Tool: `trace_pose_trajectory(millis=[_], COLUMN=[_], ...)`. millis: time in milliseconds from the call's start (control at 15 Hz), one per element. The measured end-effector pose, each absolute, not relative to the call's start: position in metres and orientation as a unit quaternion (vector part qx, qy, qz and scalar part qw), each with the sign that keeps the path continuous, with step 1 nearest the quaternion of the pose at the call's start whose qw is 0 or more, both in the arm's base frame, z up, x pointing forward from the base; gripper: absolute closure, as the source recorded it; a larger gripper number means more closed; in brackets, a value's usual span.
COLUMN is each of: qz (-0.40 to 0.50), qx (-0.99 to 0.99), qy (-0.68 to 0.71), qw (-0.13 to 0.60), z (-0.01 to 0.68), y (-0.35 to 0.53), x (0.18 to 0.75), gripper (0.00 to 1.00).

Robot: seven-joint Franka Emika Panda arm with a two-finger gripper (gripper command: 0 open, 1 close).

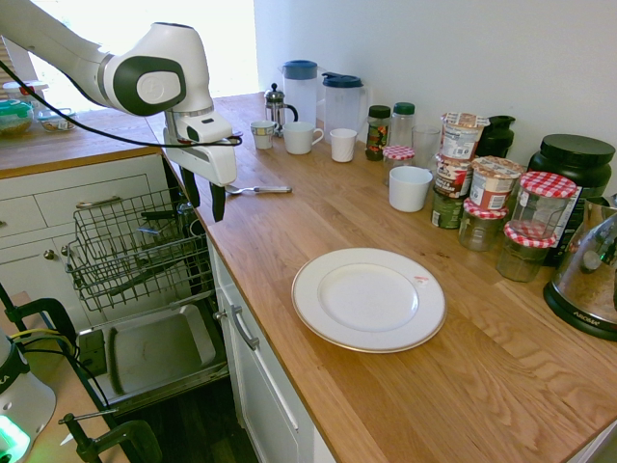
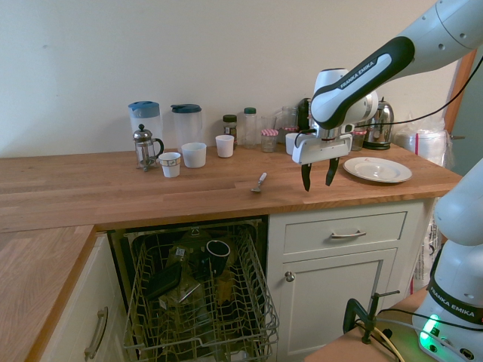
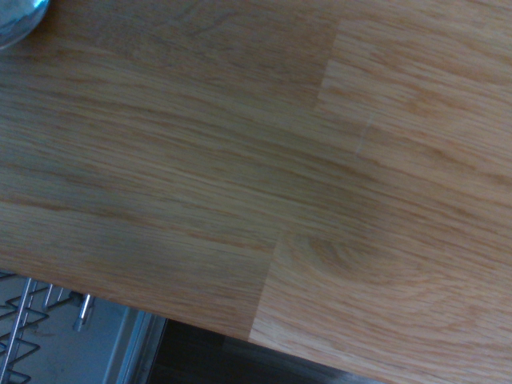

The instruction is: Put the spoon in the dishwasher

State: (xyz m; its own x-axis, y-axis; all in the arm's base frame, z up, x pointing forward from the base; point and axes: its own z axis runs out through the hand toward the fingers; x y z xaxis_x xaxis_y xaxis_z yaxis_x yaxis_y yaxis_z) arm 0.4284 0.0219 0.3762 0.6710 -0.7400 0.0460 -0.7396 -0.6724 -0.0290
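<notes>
Long wooden counter [image 1: 405, 386] along the wall, with the dishwasher [image 2: 198, 302] standing open beneath it, wire rack [image 1: 135, 253] pulled out over the dropped steel-lined door [image 1: 154, 349]. Already holds a dark mug [image 2: 217, 255] and some dark utensils, too tangled to count.

Step in hand, by the look of it: the approach to the pick-up, nothing grasped yet. Gripper [image 2: 318, 178] hovers above the counter's front edge, fingers spread and empty, pointing straight down. Spoon [image 2: 259, 182] lies flat on the counter near that edge, just to one side of the gripper and clear of it; in the first exterior view it shows just beyond the gripper [image 1: 203, 200], handle [image 1: 270, 189] pointing toward the cups. Partly visible in the wrist view, which shows only its bowl at the top left, bare wood and a corner of the rack.

Next move probably calls for a short sideways shift over the spoon, a descent, and a close across the thin handle; a low, flat, shiny thing like this could easily slip.

Counted: one spoon, one white plate [image 1: 368, 299], two lidded jugs [image 2: 143, 119], one French press [image 2: 146, 147], and four white cups [image 1: 410, 188] on the counter.
</notes>
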Motion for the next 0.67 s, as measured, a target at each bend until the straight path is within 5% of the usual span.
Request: trace_pose_trajectory(millis=[667], qz=[-0.017], qx=[-0.783], qy=[0.619], qw=[0.052], z=[0.385], y=[0.07], x=[0.478], gripper=[0.0])
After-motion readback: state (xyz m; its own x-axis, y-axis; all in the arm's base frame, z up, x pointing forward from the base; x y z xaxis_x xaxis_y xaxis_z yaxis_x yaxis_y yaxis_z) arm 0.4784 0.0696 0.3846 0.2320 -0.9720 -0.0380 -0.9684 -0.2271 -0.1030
